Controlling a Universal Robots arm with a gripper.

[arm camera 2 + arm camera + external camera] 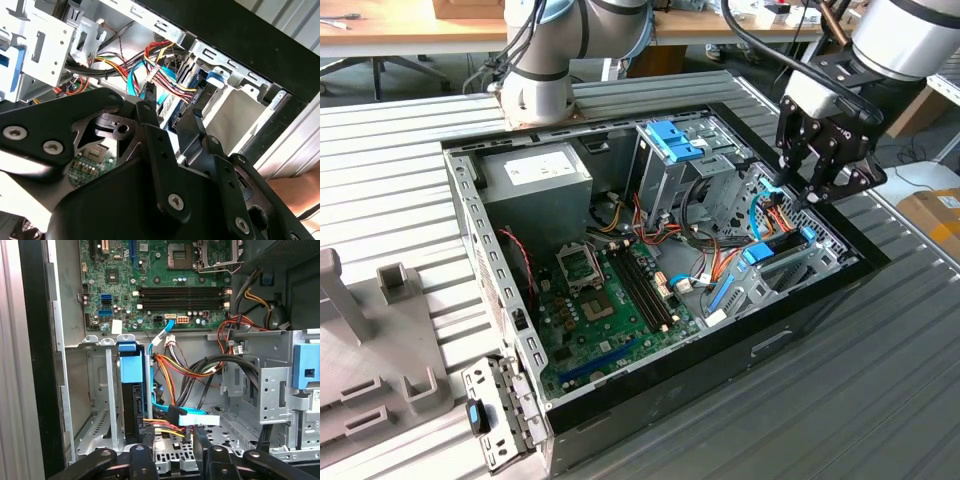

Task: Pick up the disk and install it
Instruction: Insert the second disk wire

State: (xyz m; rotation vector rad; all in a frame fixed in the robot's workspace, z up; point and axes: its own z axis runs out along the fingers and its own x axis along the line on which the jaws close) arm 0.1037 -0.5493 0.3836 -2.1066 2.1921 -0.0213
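Black linkage arms of the claw [170, 112] take up the near part of the second wrist view, and its two slim fingers [148, 102] reach down toward a tangle of coloured wires. The fingers stand a little apart with nothing between them, so the claw is narrowly open and holding nothing. In the exterior view the claw [817, 190] hangs over the computer case [820, 300] near its corner on the exterior view's right, just above the drive bay.

Down in that bay sits the disk [134, 400], on edge in a metal slot against the case wall, its blue tab [127, 365] pointing toward the green circuit board [150, 285]. In the exterior view the disk [775, 247] shows as a dark slab with blue ends, directly under the claw and apart from it. In the second wrist view the disk [197, 90] lies just beyond the fingertips, its blue end beside a grey metal bracket.

A bundle of red, yellow and orange wires [185, 370] runs between the disk and a tall metal cage [270, 390] with a blue latch [306, 371]. A thin blue cable [162, 337] loops from the board toward the bay.

The case lies open on its side on a ribbed metal table [880, 380]. A grey box [535, 180] fills the case's far corner, near the arm's base [540, 95].
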